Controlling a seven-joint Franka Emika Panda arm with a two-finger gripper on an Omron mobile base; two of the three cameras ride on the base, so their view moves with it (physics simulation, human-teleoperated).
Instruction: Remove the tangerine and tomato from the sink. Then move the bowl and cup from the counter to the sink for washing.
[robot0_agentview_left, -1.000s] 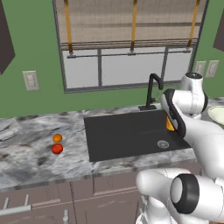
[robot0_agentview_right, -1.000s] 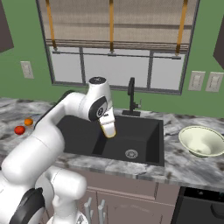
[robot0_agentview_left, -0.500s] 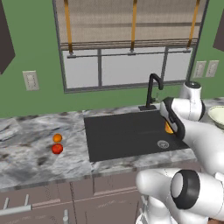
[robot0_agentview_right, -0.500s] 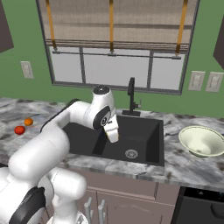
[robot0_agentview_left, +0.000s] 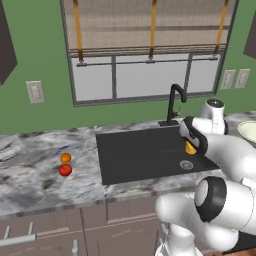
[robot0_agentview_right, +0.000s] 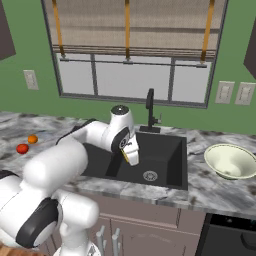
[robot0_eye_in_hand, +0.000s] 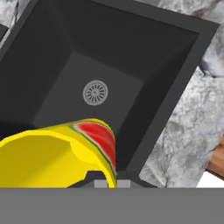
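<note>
Pincer (robot0_agentview_right: 133, 156) clamped on the cup (robot0_eye_in_hand: 57, 153), held above the sink (robot0_eye_in_hand: 183, 57); the basin floor and drain (robot0_eye_in_hand: 95, 92) lie straight ahead.

The counter (robot0_agentview_left: 35, 175) is grey-white marbled stone on brown cabinets, and the black sink (robot0_agentview_left: 140, 155) is set into it. On the left part lie the tangerine (robot0_agentview_left: 65, 157) and the tomato (robot0_agentview_left: 65, 170), just beside each other, the tomato nearer. On the right part, past the sink, stands the bowl (robot0_agentview_right: 231, 161).
</note>
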